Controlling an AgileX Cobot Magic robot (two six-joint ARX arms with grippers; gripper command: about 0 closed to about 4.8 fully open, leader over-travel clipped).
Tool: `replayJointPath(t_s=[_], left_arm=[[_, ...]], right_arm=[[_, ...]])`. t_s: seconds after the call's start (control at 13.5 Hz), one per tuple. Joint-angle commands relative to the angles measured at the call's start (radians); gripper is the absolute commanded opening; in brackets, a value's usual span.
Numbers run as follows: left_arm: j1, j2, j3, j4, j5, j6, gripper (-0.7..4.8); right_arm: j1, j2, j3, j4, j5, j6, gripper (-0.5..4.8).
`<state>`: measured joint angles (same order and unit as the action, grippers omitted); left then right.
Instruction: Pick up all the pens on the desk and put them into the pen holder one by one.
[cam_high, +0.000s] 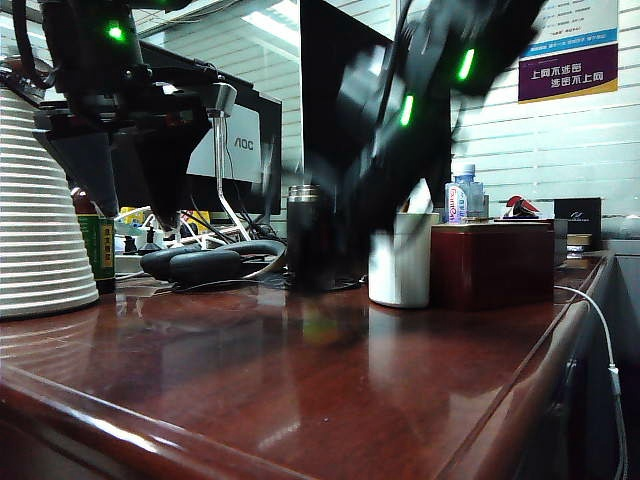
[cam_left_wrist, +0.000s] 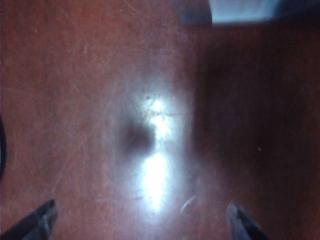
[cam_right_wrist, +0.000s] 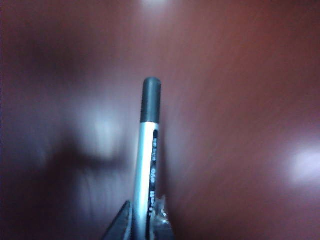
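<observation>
A pen (cam_right_wrist: 149, 150) with a black cap and a silvery printed barrel sticks out from my right gripper (cam_right_wrist: 147, 225), whose fingers are shut on its barrel over the reddish-brown desk (cam_right_wrist: 240, 100). In the exterior view the right arm (cam_high: 400, 150) is a dark blur coming down just left of the white pen holder (cam_high: 400, 262); its gripper is lost in the blur. My left gripper (cam_left_wrist: 142, 220) is open, fingertips wide apart over bare desk (cam_left_wrist: 75, 100), nothing between them. It hangs above the desk's far left (cam_high: 130, 190). No other pens show.
A dark steel-rimmed tumbler (cam_high: 305, 235) stands left of the pen holder and a dark red box (cam_high: 490, 262) right of it. A large white ribbed object (cam_high: 35, 210) fills the left edge. Cables, headphones (cam_high: 200, 262) and a monitor (cam_high: 240, 150) sit behind.
</observation>
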<state>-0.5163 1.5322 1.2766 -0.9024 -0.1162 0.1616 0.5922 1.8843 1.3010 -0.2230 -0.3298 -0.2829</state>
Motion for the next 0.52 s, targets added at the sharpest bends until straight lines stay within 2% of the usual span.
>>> replayJointPath(t_s=[0.07, 0.37, 0.52], left_arm=[[0.000, -0.006, 0.003, 0.096, 0.065, -0.003, 4.79], [0.000, -0.006, 0.003, 0.375, 0.298, -0.050, 4.79], [-0.001, -0.004, 0.003, 0.553, 0.413, -0.055, 4.79]], right_arm=[[-0.039, -0.212, 0.010, 0.193, -0.011, 0.093, -0.02], [-0.161, -0.431, -0.069, 0.344, -0.010, 0.159, -0.02], [-0.230, -0.473, -0.214, 0.581, -0.016, 0.286, -0.01]])
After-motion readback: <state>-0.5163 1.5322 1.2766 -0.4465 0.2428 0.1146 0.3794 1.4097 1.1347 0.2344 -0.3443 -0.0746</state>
